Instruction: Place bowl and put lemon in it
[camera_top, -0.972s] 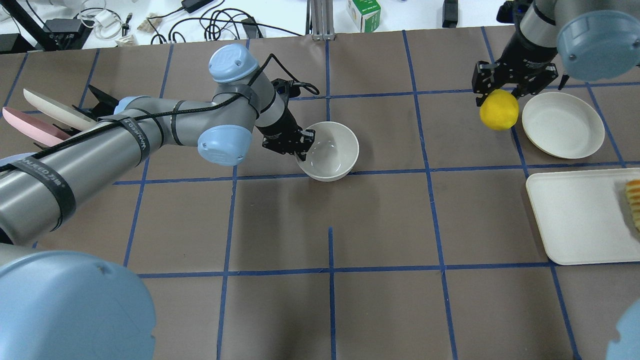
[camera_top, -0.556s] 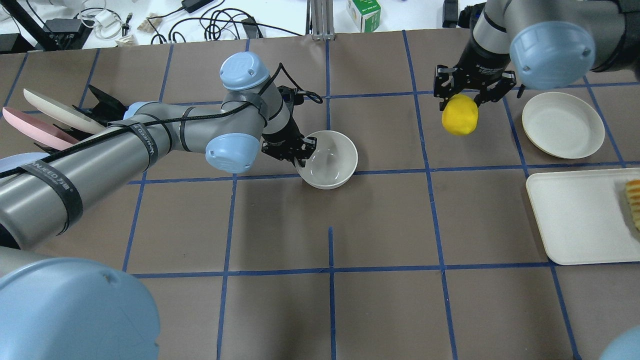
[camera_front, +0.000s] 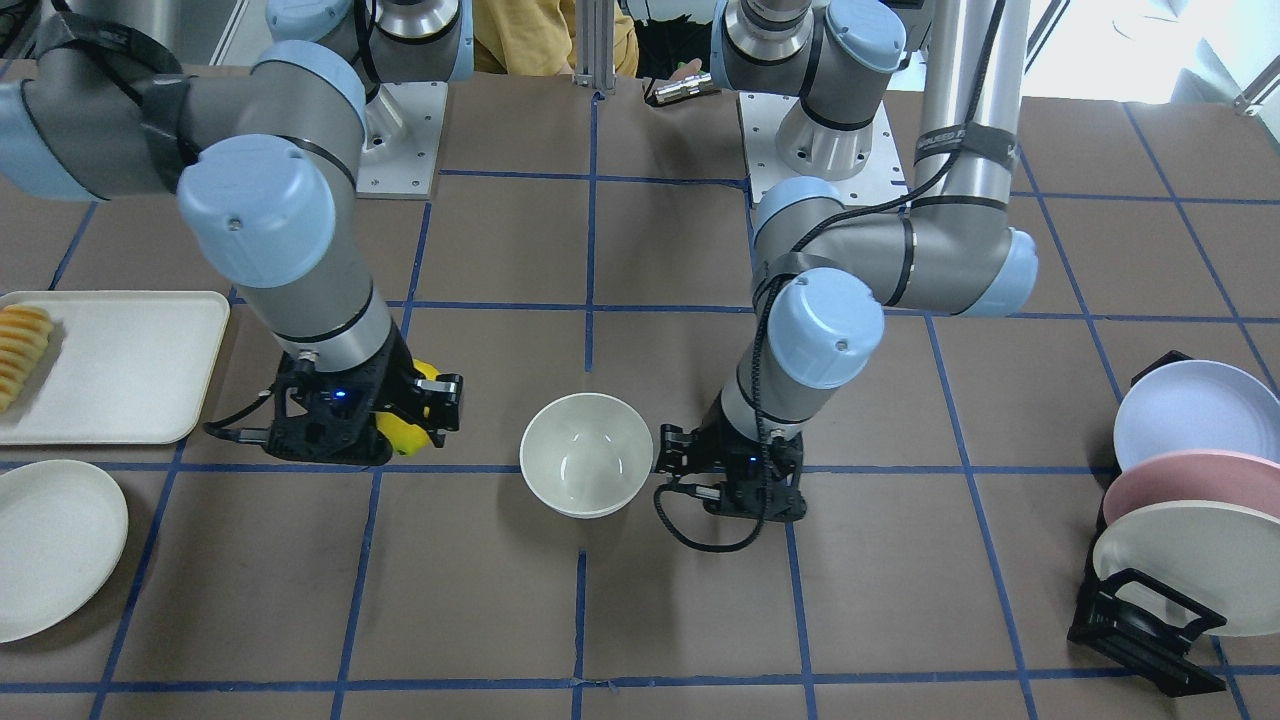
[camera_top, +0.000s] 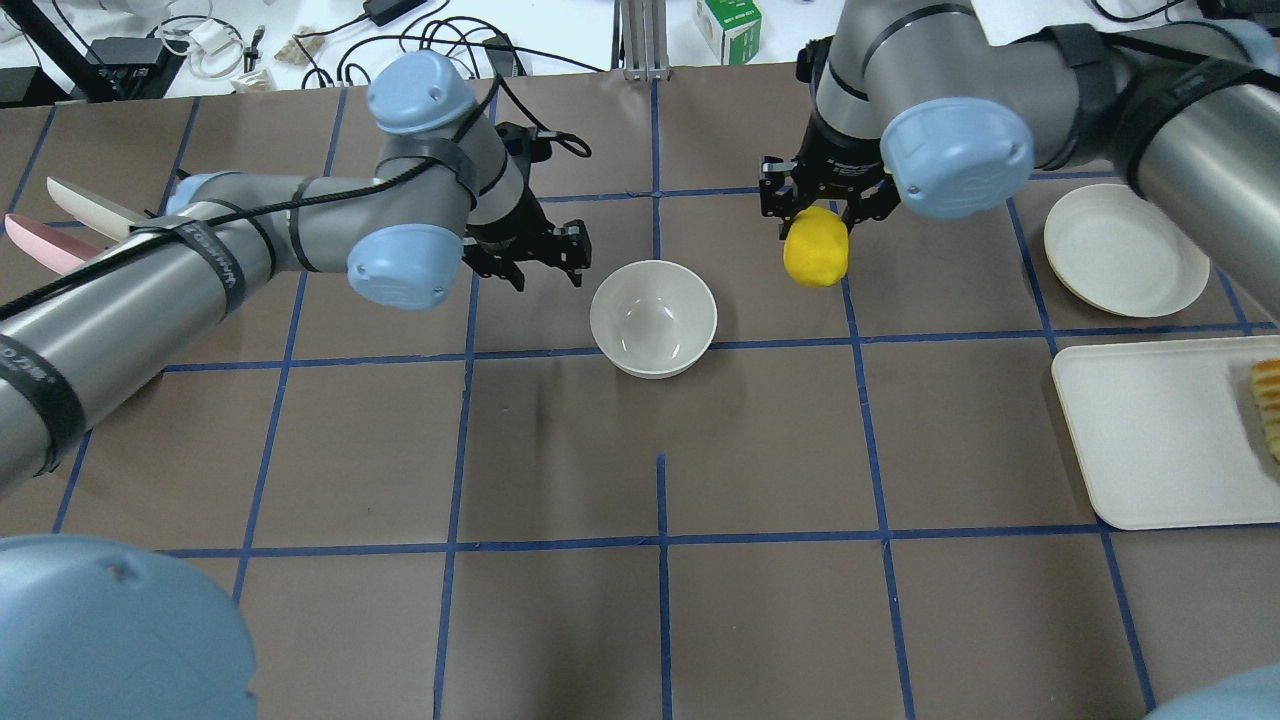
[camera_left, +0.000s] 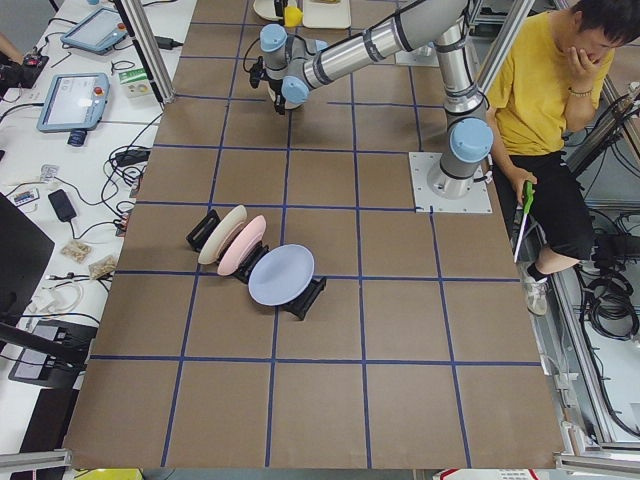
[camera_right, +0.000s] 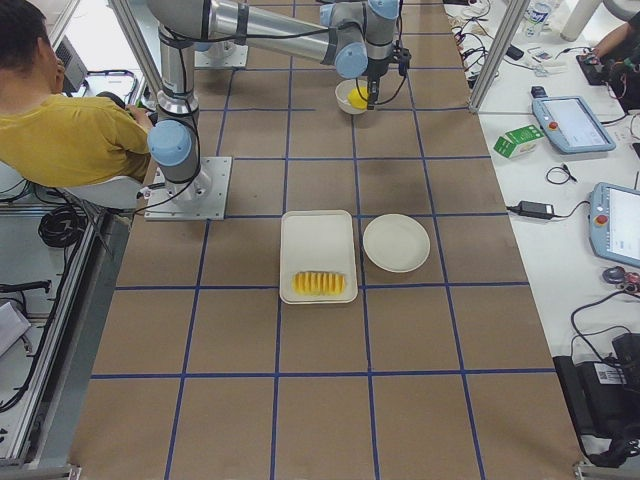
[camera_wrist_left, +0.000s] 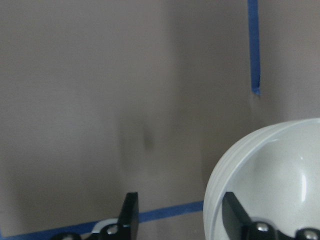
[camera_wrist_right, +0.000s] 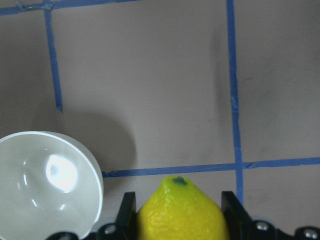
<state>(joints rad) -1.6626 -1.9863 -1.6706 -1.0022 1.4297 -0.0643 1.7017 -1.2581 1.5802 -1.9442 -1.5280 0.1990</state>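
Bowl set down, lemon held nearby.
The bowl (camera_top: 653, 317) stood upright on the table (camera_top: 760, 450). The left gripper (camera_top: 548, 270) was just beside it, jaws apart and gripping nothing. The right gripper (camera_top: 818, 222) was clamped on the lemon (camera_top: 816, 258), near the bowl but not over it.

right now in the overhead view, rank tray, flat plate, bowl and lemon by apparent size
1. white tray, though cut off at the frame edge
2. flat plate
3. bowl
4. lemon, smallest even though held nearer the camera
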